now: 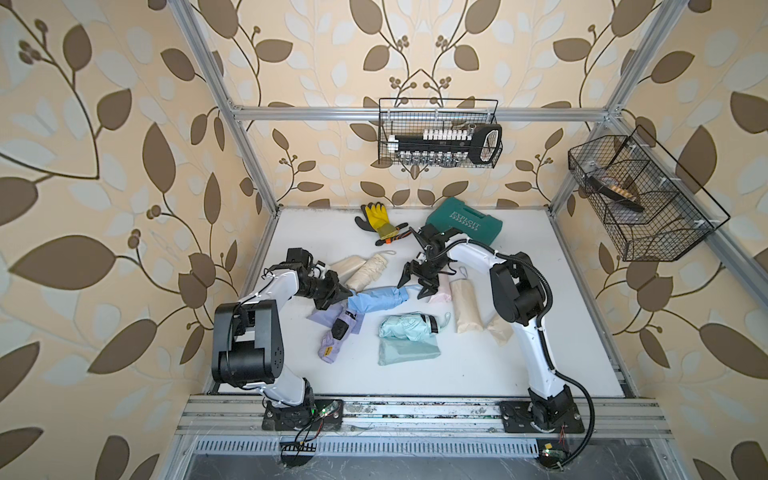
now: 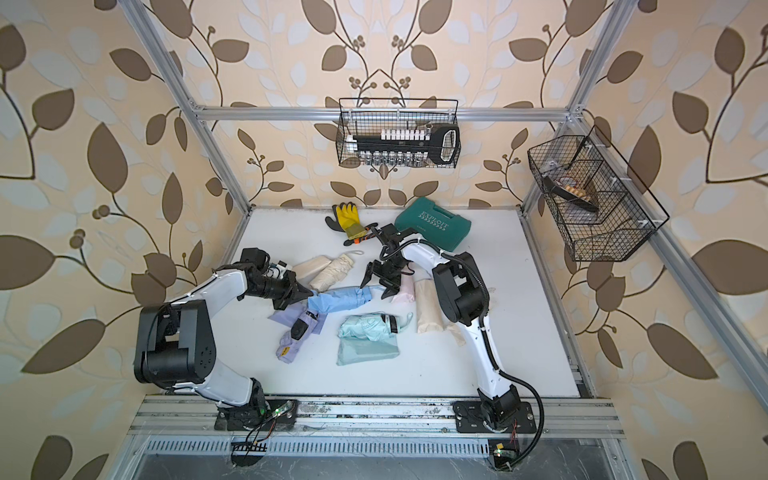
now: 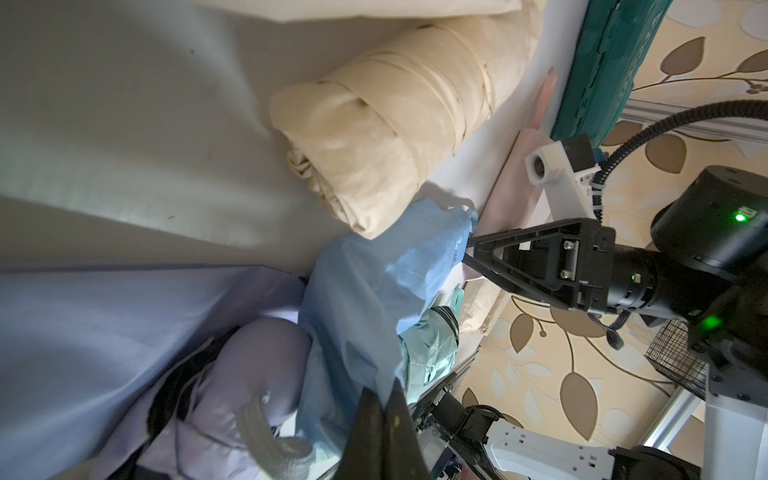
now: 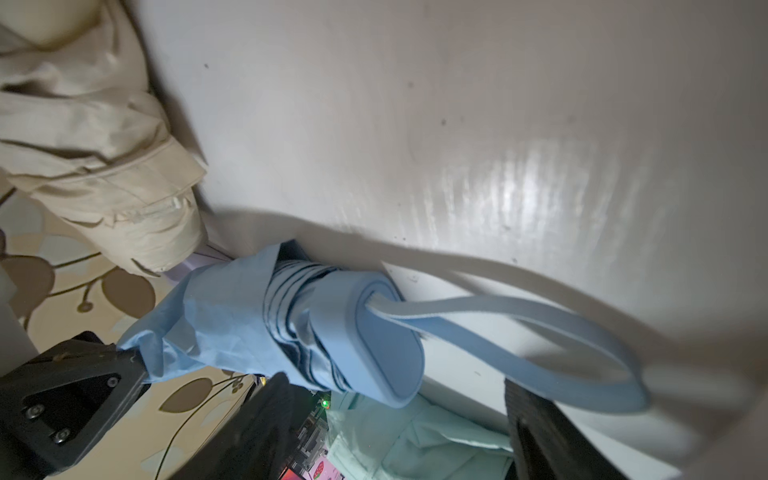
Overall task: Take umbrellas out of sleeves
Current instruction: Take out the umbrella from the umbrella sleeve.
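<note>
A blue umbrella (image 1: 399, 296) lies mid-table, mostly inside its blue sleeve (image 1: 370, 301) (image 2: 332, 301). Its handle (image 4: 386, 345) and strap loop (image 4: 519, 328) stick out of the sleeve's mouth (image 4: 216, 324). My left gripper (image 1: 348, 293) (image 2: 309, 293) (image 3: 386, 399) is shut on the sleeve's far end (image 3: 365, 299). My right gripper (image 1: 412, 291) (image 2: 374, 290) (image 4: 395, 382) stands open at the handle end, jaws on either side of it, holding nothing. A lilac umbrella (image 1: 332, 345), a mint umbrella (image 1: 407, 326) and a beige umbrella (image 1: 370, 266) lie bare by their sleeves.
A pink sleeve (image 1: 440, 291) and a beige pouch (image 1: 467, 305) lie under the right arm. Yellow-black gloves (image 1: 378, 218) and a green case (image 1: 465, 220) sit at the back. Wire baskets (image 1: 440, 133) (image 1: 640, 199) hang on the frame.
</note>
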You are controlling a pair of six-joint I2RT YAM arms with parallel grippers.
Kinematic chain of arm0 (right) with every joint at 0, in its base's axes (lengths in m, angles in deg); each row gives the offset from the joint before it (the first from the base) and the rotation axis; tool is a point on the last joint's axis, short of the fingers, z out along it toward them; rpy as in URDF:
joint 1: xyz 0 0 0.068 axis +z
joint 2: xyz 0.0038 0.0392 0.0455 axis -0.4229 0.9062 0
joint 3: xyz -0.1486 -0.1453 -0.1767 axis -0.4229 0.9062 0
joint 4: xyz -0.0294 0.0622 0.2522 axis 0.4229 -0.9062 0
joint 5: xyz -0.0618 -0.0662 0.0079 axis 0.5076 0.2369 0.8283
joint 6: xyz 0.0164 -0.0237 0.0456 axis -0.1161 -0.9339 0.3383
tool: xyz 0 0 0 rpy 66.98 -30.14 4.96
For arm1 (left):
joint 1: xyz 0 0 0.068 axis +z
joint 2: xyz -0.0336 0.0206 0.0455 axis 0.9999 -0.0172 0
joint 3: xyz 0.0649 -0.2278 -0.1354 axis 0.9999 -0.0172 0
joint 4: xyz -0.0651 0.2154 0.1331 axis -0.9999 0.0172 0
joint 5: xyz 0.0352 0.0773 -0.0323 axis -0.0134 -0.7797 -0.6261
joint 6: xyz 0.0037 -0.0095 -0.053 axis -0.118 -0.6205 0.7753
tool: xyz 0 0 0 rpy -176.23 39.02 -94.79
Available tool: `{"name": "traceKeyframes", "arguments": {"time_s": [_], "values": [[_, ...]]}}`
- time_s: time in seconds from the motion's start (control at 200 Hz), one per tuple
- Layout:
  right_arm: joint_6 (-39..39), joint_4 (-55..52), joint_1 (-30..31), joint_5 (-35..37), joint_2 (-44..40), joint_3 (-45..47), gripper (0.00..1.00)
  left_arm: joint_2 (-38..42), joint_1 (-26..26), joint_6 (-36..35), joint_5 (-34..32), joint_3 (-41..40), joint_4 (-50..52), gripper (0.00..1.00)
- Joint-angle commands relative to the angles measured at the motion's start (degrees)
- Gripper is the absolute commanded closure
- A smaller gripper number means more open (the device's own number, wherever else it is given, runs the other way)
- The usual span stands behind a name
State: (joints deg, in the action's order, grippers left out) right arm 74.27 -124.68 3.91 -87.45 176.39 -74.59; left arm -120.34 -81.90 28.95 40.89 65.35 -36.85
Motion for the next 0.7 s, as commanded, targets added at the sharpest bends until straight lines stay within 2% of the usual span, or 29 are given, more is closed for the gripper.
{"name": "traceKeyframes", "arguments": {"time_s": [0.0,0.21,0.42,0.695], "values": [[9.0,-4.94,0.61,3.57,2.12,-0.87,0.2,0.64,0.02,0.99,2.42,-1.32,-1.33,1.0],[23.13,-3.84,2.39,4.39,3.4,-0.79,0.21,3.3,0.01,5.65,5.1,-5.62,-5.94,1.0],[39.97,7.34,3.47,8.1,-1.08,7.61,0.25,4.23,-0.07,6.22,5.68,-6.71,-6.5,1.0],[45.48,5.34,2.81,14.26,-3.56,6.16,0.24,4.24,-0.5,6.62,6.22,-6.94,-6.97,1.0]]}}
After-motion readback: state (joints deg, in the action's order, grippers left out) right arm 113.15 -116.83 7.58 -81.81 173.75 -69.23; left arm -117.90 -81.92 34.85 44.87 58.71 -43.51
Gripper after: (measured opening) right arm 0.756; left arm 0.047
